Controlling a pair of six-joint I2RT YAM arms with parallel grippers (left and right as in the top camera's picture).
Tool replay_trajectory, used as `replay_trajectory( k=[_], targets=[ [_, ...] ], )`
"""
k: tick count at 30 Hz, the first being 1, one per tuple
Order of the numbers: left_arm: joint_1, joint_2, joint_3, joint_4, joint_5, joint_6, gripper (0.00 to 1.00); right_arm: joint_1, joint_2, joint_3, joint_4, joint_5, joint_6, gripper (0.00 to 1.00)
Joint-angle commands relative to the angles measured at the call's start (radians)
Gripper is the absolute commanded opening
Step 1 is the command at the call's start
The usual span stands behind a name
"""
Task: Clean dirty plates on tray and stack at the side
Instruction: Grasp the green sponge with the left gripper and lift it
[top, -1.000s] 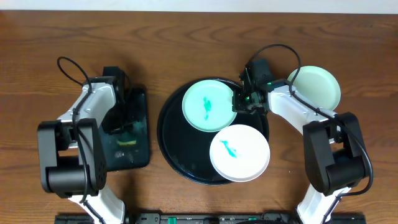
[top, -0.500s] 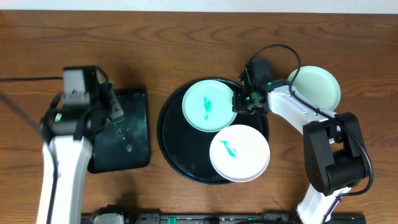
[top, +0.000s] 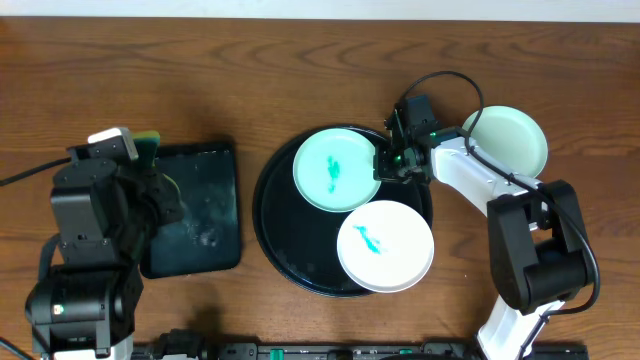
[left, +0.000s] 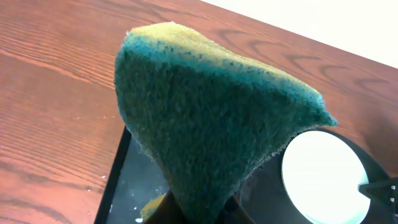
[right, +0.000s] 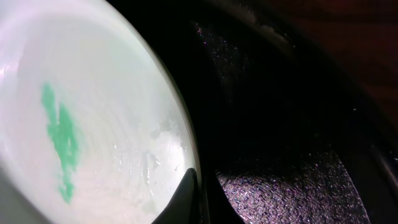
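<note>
Two dirty plates lie on the round black tray (top: 275, 225): a mint-green plate (top: 335, 168) and a white plate (top: 385, 245), each with a teal smear. A third, clean mint plate (top: 505, 140) rests on the table at the right. My right gripper (top: 386, 162) is shut on the right rim of the mint plate (right: 93, 124) on the tray; its fingers (right: 186, 193) pinch the edge. My left gripper (left: 202, 210) is lifted above the small rectangular tray and is shut on a green and yellow sponge (left: 205, 118), which fills the left wrist view.
A black rectangular tray (top: 200, 205) with wet specks lies left of the round tray, partly under my raised left arm (top: 90, 220). Bare wooden table surrounds both trays. The right arm's cable (top: 450, 80) loops over the table behind the plates.
The left arm has lifted off the rectangular tray with the sponge and risen toward the camera, drifting left. The right arm and the plates have not moved.
</note>
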Motion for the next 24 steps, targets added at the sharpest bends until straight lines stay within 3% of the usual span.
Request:
replay_trajectory(
  k=[1,12,24],
  targets=[
    [0.003,0.007,0.006,0.002,-0.002,0.028,0.07,0.0,0.016,-0.002,-0.014,0.008,-0.01,0.01],
    [0.003,0.086,0.004,0.003,-0.007,0.028,0.07,0.0,0.016,-0.002,-0.014,0.008,-0.01,0.01],
    [0.003,0.654,0.004,0.006,0.026,-0.045,0.07,0.0,0.016,-0.002,-0.014,-0.038,-0.009,0.01]
  ],
)
